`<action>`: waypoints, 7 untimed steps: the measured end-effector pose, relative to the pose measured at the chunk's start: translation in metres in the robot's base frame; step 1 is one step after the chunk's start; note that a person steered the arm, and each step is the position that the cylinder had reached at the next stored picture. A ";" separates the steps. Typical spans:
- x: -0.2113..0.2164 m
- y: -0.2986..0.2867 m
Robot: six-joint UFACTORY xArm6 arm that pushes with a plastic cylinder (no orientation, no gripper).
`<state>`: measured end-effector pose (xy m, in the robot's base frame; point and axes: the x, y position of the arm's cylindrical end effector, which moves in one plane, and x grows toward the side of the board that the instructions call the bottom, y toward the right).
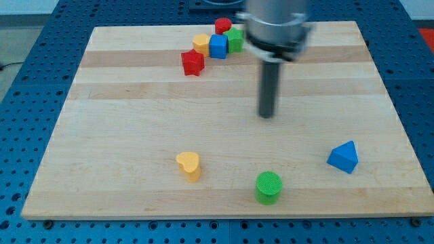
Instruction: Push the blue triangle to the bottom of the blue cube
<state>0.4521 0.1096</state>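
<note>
The blue triangle lies near the view's bottom right of the wooden board. The blue cube sits in a cluster at the view's top, between a yellow block on its left and a green block on its right. My tip is the lower end of the dark rod in the middle of the board. It is up and to the left of the blue triangle and well below and right of the blue cube, touching no block.
A red cylinder stands at the top of the cluster and a red star-like block at its lower left. A yellow heart and a green cylinder lie near the view's bottom.
</note>
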 end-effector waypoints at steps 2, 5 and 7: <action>0.029 0.154; 0.058 0.125; 0.097 0.119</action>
<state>0.5494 0.2284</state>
